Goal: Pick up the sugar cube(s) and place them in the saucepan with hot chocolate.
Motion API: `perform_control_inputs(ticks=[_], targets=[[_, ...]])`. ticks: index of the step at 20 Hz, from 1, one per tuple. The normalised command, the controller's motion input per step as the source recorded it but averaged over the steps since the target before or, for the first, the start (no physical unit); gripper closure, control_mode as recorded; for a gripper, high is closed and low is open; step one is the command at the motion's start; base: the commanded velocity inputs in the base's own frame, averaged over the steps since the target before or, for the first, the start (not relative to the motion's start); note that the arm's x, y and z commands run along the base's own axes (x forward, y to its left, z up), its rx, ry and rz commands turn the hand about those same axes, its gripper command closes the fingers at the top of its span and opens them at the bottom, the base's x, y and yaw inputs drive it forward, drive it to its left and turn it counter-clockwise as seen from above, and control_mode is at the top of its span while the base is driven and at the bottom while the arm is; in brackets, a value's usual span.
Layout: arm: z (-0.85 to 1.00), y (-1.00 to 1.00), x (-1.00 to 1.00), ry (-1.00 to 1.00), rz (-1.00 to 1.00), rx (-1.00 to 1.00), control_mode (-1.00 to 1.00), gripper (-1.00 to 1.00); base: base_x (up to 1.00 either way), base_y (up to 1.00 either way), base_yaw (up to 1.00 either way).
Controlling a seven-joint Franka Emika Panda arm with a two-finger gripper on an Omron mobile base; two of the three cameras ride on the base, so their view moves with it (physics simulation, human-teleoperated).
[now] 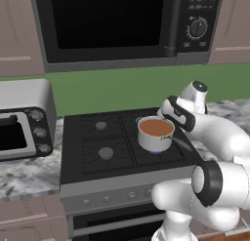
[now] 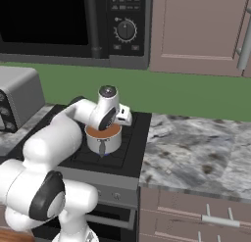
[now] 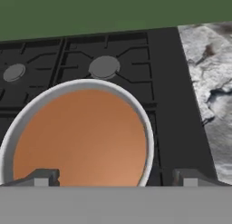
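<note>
Simulated kitchen w/ green backsplash (image 2: 186, 96), pink-brown cabinets (image 2: 196, 30), black stovetop (image 1: 88, 137) set in a grey marbled counter (image 2: 196, 148).

Gripper (image 3: 115, 178) hangs right above the stove's right side, jaws spread wide, nothing between them. In hand view the two dark fingertips (image 3: 41, 177) rise at the bottom, one over the brown liquid near the pan's near rim, the other outside the rim over black stovetop. So the gripper straddles the rim on the pan's counter side; no contact can be made out.

Saucepan with hot chocolate (image 1: 155, 133) sits on the stove's front-right burner, upright, silver wall, brown liquid up near the rim, surface smooth. Its thin dark handle (image 1: 181, 143) runs toward the stove's front-right corner, passing under the arm in left base view. In right base view the pan (image 2: 104, 138) is partly hidden by the wrist, which sits just above it.

Beyond the pan, hand view shows the back-right burner cap (image 3: 104, 66) and another cap (image 3: 14, 72) further along the back row. Left-side burners (image 1: 105, 152) are bare.

Past the stove's right edge the marbled counter runs on toward the right. Off the stove's left edge stands a silver toaster oven (image 1: 24, 118) on the counter. Above the stove hangs a black microwave (image 1: 122, 25) w/ a round dial (image 1: 197, 28). Row of knobs (image 1: 107, 199) along the stove's front panel.
</note>
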Motion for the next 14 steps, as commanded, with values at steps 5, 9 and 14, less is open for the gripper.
perform_control_inputs(ticks=[5,9,14], targets=[[0.00,-0.57,-0.02,-0.12,0.00,0.07,-1.00,-1.00,0.00,0.00,0.00],[0.00,-0.59,0.00,-0.02,-0.03,0.02,-1.00,-1.00,0.00,0.00,0.00],[0.00,-0.72,-0.08,0.00,-0.11,0.00,-1.00,-1.00,0.00,0.00,0.00]])
